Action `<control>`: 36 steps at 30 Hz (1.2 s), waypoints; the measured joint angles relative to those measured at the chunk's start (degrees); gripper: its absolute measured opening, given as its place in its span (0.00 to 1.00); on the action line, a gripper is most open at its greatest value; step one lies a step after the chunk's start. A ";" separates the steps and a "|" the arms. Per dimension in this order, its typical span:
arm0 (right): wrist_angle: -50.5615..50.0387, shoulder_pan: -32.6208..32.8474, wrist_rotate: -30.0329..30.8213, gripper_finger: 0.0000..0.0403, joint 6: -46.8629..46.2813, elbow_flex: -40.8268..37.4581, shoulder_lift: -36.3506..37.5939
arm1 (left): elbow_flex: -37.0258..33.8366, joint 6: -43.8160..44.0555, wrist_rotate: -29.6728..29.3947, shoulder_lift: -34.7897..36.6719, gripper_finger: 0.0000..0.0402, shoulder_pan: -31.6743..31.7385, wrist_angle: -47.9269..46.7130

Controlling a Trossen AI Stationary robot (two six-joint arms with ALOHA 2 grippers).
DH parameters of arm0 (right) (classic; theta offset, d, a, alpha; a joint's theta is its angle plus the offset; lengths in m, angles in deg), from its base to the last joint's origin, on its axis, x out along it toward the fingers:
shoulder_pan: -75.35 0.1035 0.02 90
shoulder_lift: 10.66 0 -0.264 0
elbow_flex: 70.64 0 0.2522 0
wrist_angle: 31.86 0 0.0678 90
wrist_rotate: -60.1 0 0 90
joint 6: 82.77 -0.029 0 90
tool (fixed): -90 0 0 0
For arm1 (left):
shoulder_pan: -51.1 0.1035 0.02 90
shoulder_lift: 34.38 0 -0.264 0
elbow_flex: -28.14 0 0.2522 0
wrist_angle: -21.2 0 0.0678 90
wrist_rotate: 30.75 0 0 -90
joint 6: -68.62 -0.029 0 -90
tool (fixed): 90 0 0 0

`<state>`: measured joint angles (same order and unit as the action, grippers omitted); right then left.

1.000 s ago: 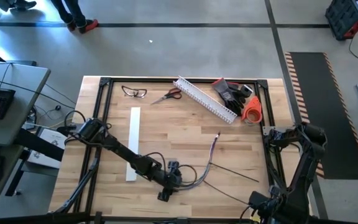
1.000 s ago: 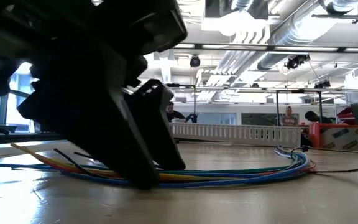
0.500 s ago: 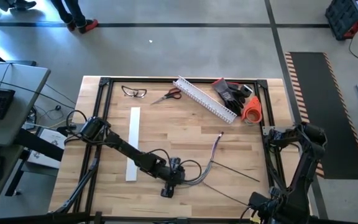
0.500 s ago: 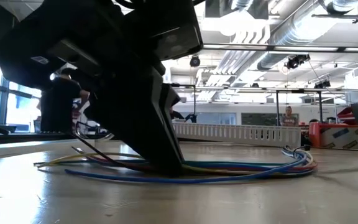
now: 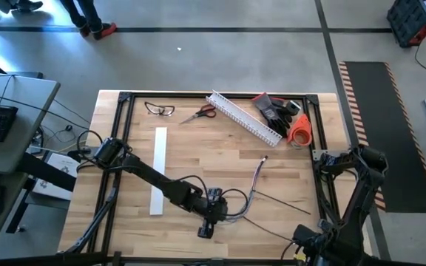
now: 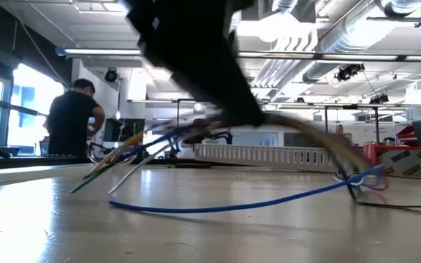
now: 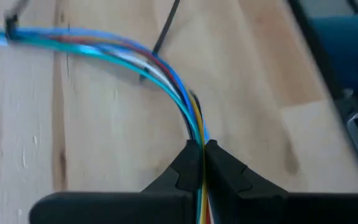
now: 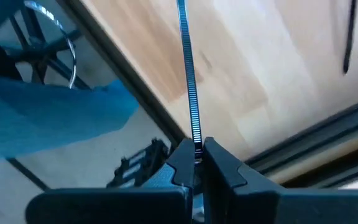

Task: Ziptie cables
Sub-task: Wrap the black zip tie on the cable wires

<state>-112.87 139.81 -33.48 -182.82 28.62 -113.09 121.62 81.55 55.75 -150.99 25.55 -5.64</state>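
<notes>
Where the cables (image 5: 244, 198) curve across the middle front of the table (image 5: 198, 159), the left pincer (image 7: 202, 149) is clamped on one end of the bundle, lifting it off the wood. One ziptie lies just beside the cables. At the table's front right corner, the right pincer (image 8: 196, 152) grips another ziptie (image 8: 189, 81).

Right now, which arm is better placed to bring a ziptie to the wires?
The right. Its tool is already shut on a ziptie at the table's near right corner. The left tool is busy, clamped on the cables and holding them partly off the table.
</notes>
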 joint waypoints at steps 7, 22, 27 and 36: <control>0.72 -2.60 7.06 0.00 1.24 -0.04 -0.03 | 0.43 -0.02 0.00 0.13 0.00 -0.34 -0.20; 16.77 -11.48 10.97 0.00 7.04 -0.07 -12.84 | 0.49 -6.98 -2.00 -0.86 0.14 -0.23 -2.15; 24.04 -16.23 13.37 0.00 11.54 -0.07 -17.08 | 0.49 -9.24 -2.56 -0.65 0.29 0.01 -2.96; 23.30 -21.99 14.57 0.00 18.85 -0.07 -18.75 | 0.49 -6.47 -16.60 -0.48 0.28 -2.50 -20.96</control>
<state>-89.57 117.82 -18.91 -163.97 28.55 -131.84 122.10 75.08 39.15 -151.48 23.05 -26.59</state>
